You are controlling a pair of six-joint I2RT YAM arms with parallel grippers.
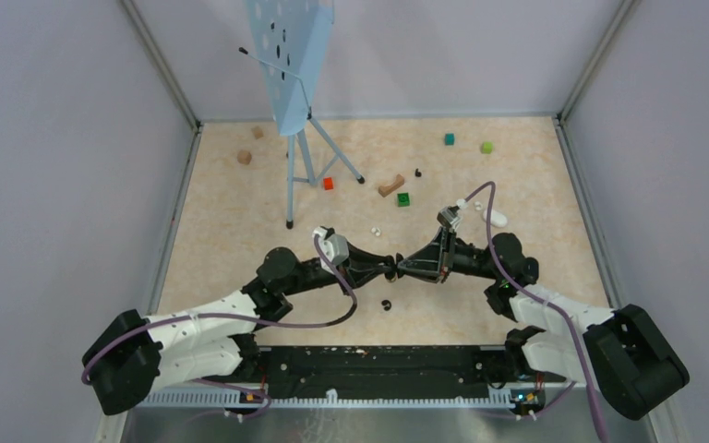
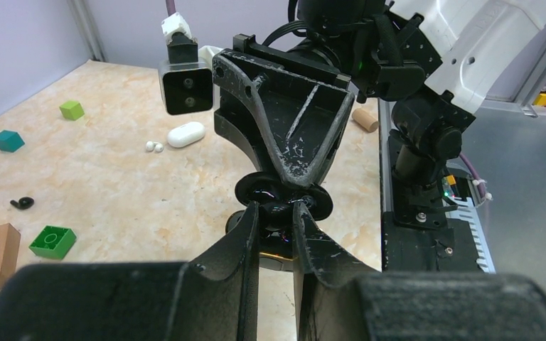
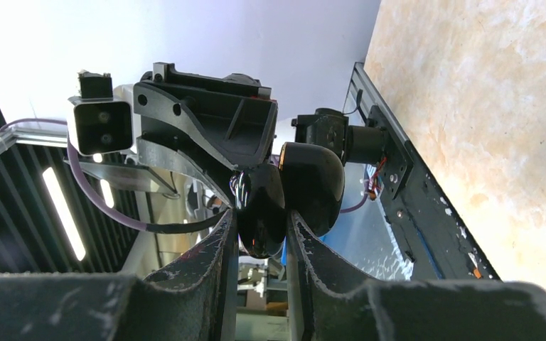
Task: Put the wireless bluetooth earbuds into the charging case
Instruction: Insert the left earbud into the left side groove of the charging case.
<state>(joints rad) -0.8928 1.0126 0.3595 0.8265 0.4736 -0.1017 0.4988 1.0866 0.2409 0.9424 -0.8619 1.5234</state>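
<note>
left gripper (image 1: 390, 268) and right gripper (image 1: 405, 268) meet tip to tip mid-table, both clamped on the same glossy black clamshell charging case (image 3: 313, 183), held up off the beige marbled tabletop (image 1: 240, 231)

right wrist view: the case's two halves stand apart at an angle, right fingers (image 3: 217, 241) pinch the nearer half. can't tell which half the left one has, case interior not visible

left wrist view: left fingers (image 2: 245, 234) closed on the case's near edge, right jaws on it from the opposite side

earbuds all loose on the table:
- white pair of tiny earbuds (image 1: 375, 230) side by side, just behind the left gripper
- one tiny glossy black earbud (image 1: 386, 305) just in front of the two grippers
- second black earbud (image 1: 418, 172) further back, beside the green studded brick (image 1: 403, 198) and wooden arch block (image 1: 390, 185)

white oval capsule (image 2: 185, 134) lies behind the right wrist

teal cube (image 1: 449, 139) and lime cube (image 1: 486, 147) near the far edge, well apart from the arms
</note>
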